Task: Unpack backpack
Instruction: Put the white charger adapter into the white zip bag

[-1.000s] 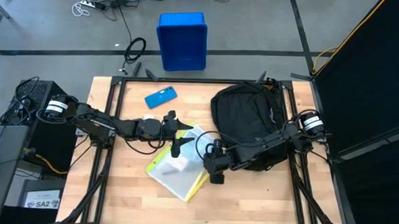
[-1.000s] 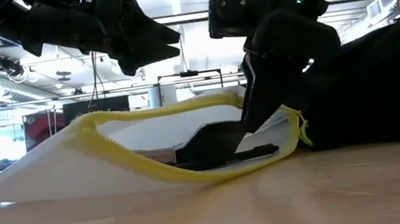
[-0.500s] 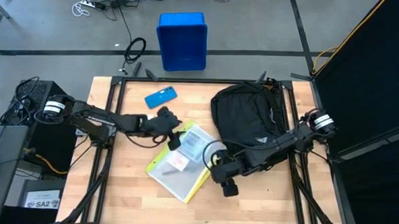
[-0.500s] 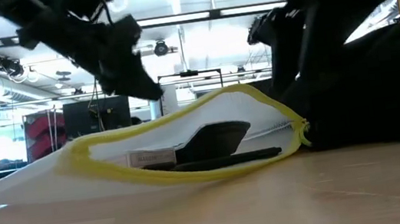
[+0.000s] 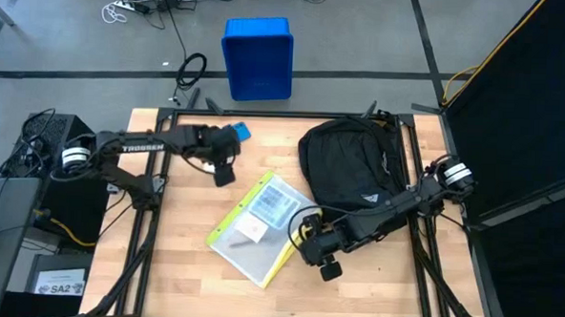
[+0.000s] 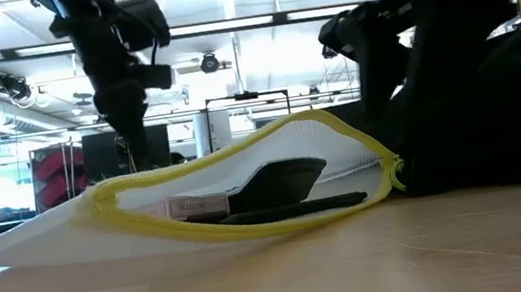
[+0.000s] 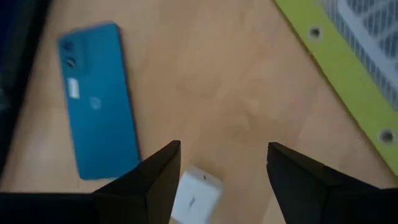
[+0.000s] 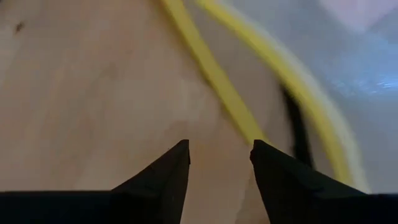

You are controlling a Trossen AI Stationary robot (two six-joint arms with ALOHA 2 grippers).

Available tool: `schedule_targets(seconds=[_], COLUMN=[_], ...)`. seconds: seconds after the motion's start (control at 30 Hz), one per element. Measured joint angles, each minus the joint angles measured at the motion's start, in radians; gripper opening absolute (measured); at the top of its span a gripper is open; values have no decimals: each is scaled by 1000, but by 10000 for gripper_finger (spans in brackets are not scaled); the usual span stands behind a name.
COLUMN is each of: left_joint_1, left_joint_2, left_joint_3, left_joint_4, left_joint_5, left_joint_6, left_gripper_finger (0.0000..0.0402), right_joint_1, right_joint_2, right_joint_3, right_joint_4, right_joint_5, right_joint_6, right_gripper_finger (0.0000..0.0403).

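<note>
You had two dark, slender, jointed arms on the rig. The left arm [image 5: 154, 145] carried white lettering along its upper link and a round white-capped joint at its base. The right arm [image 5: 395, 204] had the same white cap near its base and a loop of black cable by its wrist. Each ended in two dark, wedge-shaped fingers [image 7: 146, 180].

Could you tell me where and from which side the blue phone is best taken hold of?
Probably across its two long edges, coming straight down from above. The blue phone lies flat on the table, so only its thin sides offer a grip. The left pincer hovers beside it, open, with a small white object on the table below its fingers.
</note>
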Motion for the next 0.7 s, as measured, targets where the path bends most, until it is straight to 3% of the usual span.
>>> schedule_targets(seconds=[0.33, 0.7], left_joint_1=[175, 196], left_joint_2=[32, 283], left_joint_3=[0, -1], left_joint_4=[-102, -97], left_joint_5=[114, 48], left_joint_6=[167, 266], left_gripper_finger=[238, 271], right_joint_1=[-25, -27], right_joint_2=[1, 2], right_joint_3=[0, -1], right_joint_4=[2, 13], right_joint_5=[4, 4], right_joint_6=[1, -2], right_gripper_finger=[145, 141])
